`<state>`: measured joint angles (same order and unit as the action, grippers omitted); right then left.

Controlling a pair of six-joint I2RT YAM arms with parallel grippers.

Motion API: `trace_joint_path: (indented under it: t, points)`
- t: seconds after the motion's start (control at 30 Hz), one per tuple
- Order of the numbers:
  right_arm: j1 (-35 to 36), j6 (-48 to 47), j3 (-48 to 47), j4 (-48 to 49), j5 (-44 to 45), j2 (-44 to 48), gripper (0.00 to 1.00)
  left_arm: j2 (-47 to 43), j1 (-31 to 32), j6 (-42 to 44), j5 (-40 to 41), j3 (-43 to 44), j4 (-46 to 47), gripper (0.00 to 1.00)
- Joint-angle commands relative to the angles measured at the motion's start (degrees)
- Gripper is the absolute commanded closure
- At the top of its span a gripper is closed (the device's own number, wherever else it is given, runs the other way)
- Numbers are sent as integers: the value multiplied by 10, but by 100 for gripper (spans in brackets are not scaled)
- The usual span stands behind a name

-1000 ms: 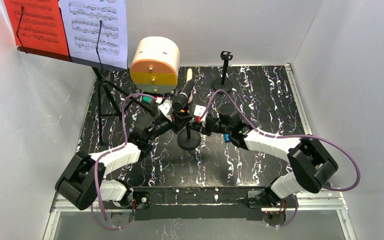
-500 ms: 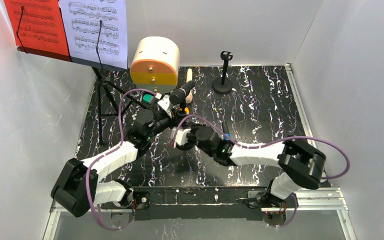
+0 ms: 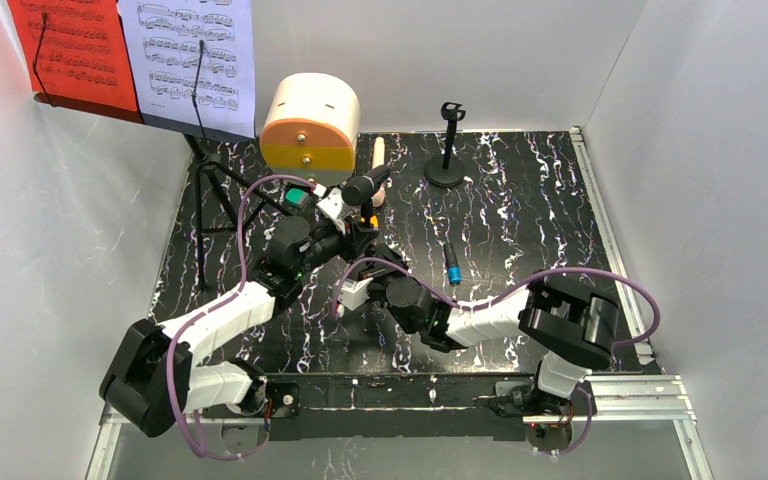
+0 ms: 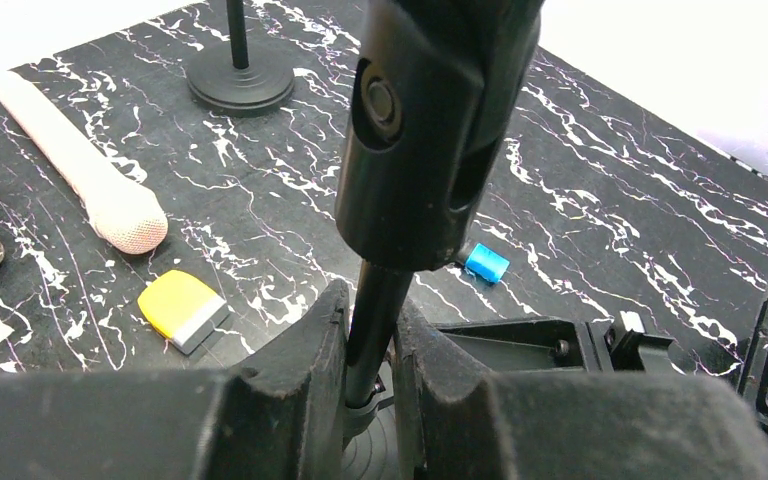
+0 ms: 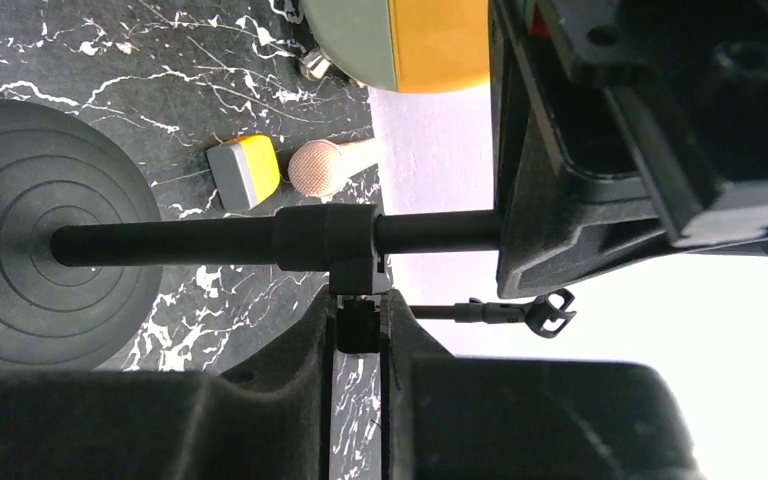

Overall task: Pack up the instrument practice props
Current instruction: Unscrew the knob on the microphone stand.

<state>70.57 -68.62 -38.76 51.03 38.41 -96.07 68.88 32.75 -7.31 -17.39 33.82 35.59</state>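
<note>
Both my arms are on one mic holder (image 5: 160,242) at mid-table (image 3: 520,200), just near of the round cream-and-orange box (image 3: 310,120). My left gripper (image 4: 370,350) has its fingers pinched tight on the thin black pole, right under the clip (image 4: 430,130). The black microphone (image 3: 363,186) sits up top, tilted toward the far right. My right gripper (image 5: 360,322) is nearly closed on the small tab under the pole's collar (image 5: 330,240); the holder's ringed round base (image 5: 40,230) shows beside it.

The cream microphone (image 4: 80,170) lies flat farther back, near a yellow-and-grey block (image 4: 182,308). A second mic holder (image 3: 446,150) stands far back, and a small blue-ended cylinder (image 3: 451,268) lies to the right.

The music rack (image 3: 190,125) at far left carries a red page (image 3: 70,50) and a white page (image 3: 195,55). Both show printed staves, with lettering too small for me to read.
</note>
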Motion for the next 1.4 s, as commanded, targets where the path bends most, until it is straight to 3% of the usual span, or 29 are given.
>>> trace_joint_path:
  t: [0.0,0.23,0.47,0.6,0.8,0.97,1.37]
  points:
    - [27,34,9,-87,-46,14,73,-7,-1,-17,35,-11,-38,100]
    - [-8,276,4,-182,-166,101,38,-13,-2,-12,39,-51,23,100]
    - [-123,518,30,-199,-386,192,25,-16,-2,-2,33,-71,59,100]
    - [-203,686,70,-127,-523,224,18,-22,-2,2,32,-77,68,100]
    - [-275,939,100,12,-616,205,16,-31,-2,4,29,-81,70,100]
    - [-306,1131,91,92,-624,141,18,-34,-2,5,24,-81,70,100]
    - [-317,1247,40,166,-653,31,33,-26,-2,2,8,-78,74,100]
